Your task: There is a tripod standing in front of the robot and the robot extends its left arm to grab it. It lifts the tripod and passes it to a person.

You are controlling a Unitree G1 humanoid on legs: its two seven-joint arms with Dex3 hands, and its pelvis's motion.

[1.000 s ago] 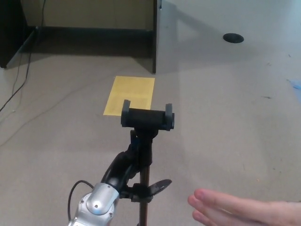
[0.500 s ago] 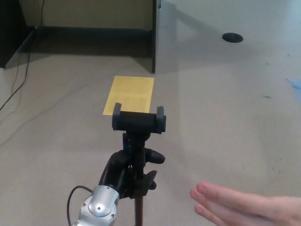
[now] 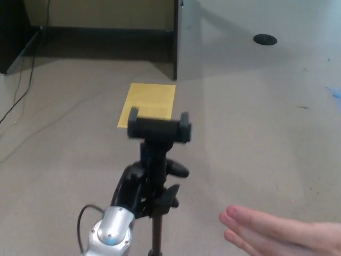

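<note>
Compared with 1 second ago, I see the tripod (image 3: 158,160) shifted toward picture left, and its phone clamp (image 3: 159,128) sits higher in the head view than half a second ago, now overlapping the lower edge of the yellow sheet (image 3: 148,103). The left hand (image 3: 139,189), closed around the tripod stem, has risen with it. The hand's curled fingertips (image 3: 178,169) now show right of the stem. The person's hand (image 3: 277,237) at lower right has barely moved. The camera has tilted slightly.
</note>
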